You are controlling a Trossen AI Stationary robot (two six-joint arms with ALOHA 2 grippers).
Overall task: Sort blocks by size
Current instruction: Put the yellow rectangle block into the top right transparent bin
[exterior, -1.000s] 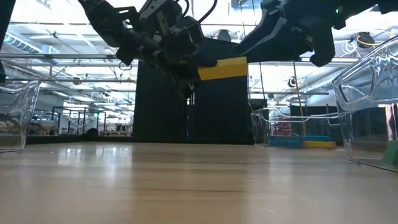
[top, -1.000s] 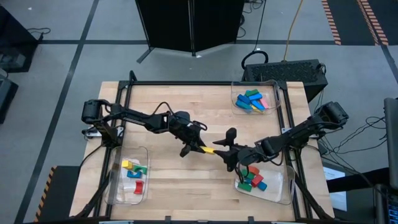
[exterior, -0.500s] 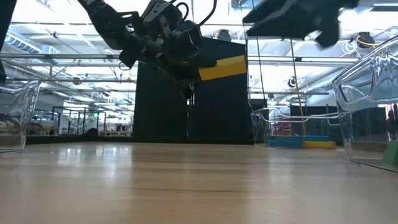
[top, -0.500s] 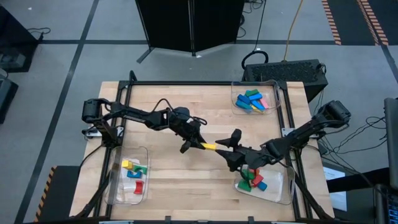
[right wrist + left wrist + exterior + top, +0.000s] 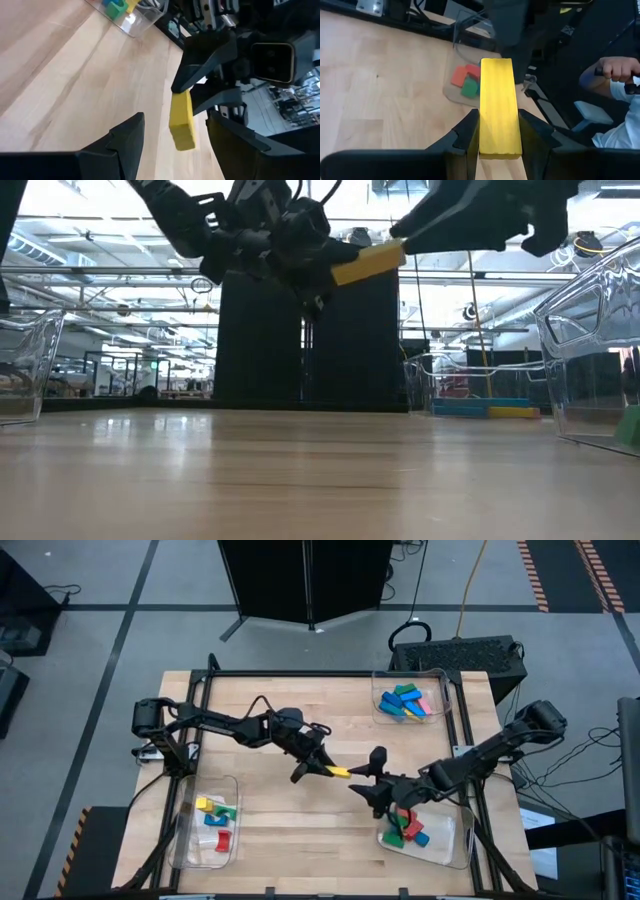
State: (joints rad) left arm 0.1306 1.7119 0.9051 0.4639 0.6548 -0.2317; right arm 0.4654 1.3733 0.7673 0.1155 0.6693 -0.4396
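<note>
Your left claw [image 5: 499,135] grips the long yellow rectangular block [image 5: 499,107] by one end, high over the wooden counter [image 5: 290,830], free end offered outward. Your right claw [image 5: 172,132] waits spread open just beside it, likely for a handover.

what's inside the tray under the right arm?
The tray holds red, green and blue blocks. The right arm, its end effector open near the yellow block, covers part of the pile.

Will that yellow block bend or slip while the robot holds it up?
Probably not bend: the yellow block stays straight though the left gripper pinches only one end. Its faces look smooth, so it might slip. Flat sides mean it likely won't roll.
</note>
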